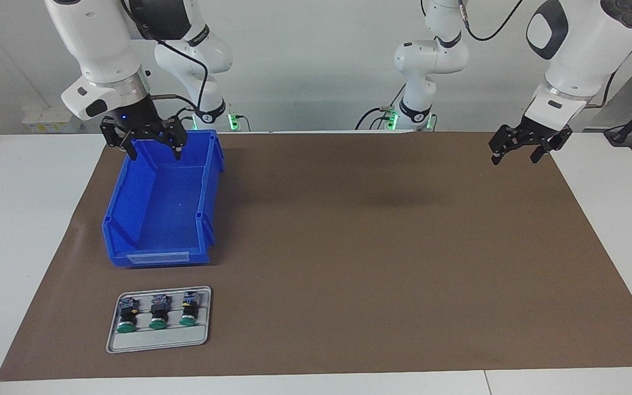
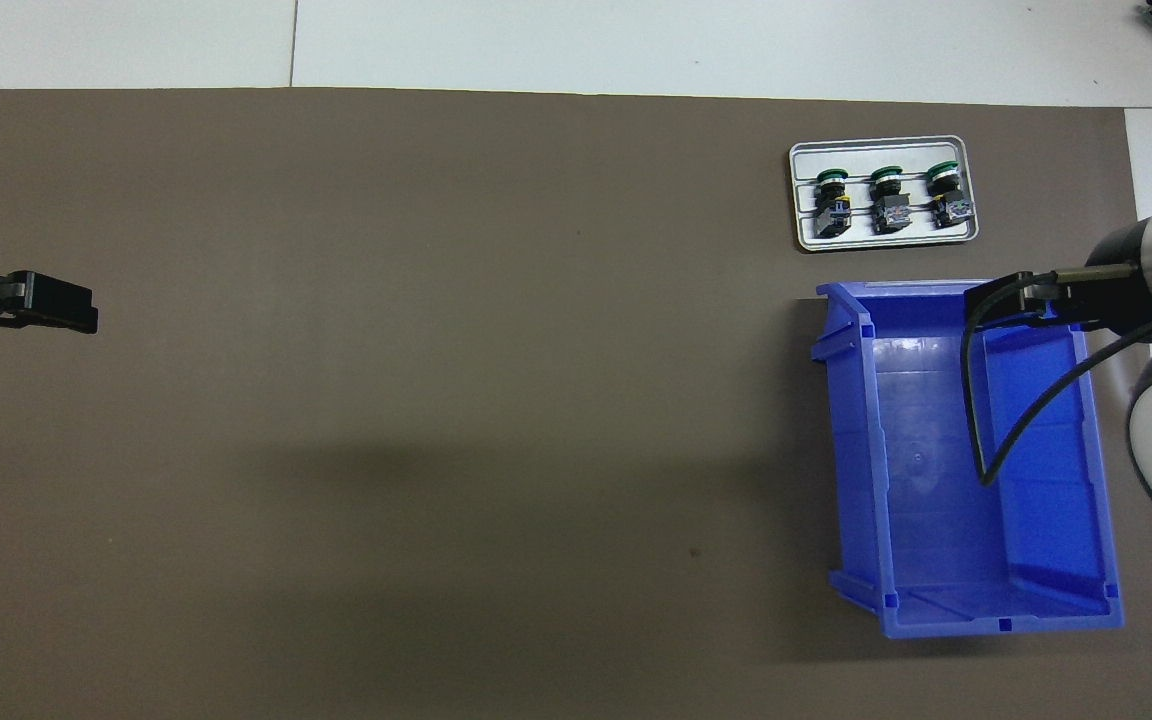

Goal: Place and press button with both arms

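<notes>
A: Status of the buttons?

B: All three buttons [image 1: 157,314] lie in a row on the grey tray [image 1: 158,341], green caps pointing away from the robots. The tray sits on the brown mat [image 1: 376,247] at the right arm's end of the table, just beside the blue bin [image 1: 161,258] and farther from the robots than it. None lifted, none placed.

A: Bin contents?

B: Nothing in it that I can see.

A: Right gripper?

B: The right gripper [image 1: 154,148] hangs over the bin's end nearest the tray, fingers spread apart, holding nothing. Well clear of the tray.

A: Left?

B: The left gripper [image 1: 516,151] is up over the mat's edge at the left arm's end, fingers also apart, carrying nothing. That arm waits.

A: So progress?

B: By my reading, nothing done yet. Picking a button, setting it down and pressing it are all left.
</notes>
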### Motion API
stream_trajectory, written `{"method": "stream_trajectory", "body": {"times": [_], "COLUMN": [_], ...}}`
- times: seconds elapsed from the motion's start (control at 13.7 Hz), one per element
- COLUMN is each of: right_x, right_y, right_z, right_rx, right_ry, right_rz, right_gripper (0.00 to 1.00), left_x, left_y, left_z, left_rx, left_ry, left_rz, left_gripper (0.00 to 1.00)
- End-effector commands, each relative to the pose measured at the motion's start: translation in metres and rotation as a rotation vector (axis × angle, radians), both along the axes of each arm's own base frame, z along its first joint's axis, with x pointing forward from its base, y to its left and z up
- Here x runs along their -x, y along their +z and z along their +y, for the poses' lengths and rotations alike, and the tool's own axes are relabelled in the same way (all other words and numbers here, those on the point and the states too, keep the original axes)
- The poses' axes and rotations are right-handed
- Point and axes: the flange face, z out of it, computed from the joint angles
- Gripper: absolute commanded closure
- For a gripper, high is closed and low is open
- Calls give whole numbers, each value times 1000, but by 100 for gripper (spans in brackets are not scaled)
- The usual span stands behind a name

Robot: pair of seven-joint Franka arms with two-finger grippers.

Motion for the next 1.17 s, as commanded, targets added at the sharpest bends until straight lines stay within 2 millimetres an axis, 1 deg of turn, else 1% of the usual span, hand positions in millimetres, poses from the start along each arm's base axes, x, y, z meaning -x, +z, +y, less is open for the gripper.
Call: {"method": "stream_trajectory", "body": {"times": [0.0,0.51,0.73,1.1], "right_x": [5,6,4,-1], "right_y": [0,0,0,-1], "right_z": [-5,-10,-23,-21], "right_rx": [4,-3,-5,-6], "right_ry": [1,-3,-22,-22], "right_rz": [-12,0,-6,-29], "right_gripper": [1,0,0,1], "left_x": [9,9,9,9], "left_y": [2,2,2,2], "left_z": [2,3,2,2], "left_rx": [-12,-12,-12,-12], "left_ry": [10,12,10,10], "left_rz": [1,1,1,1], "left_gripper": [0,0,0,0]}}
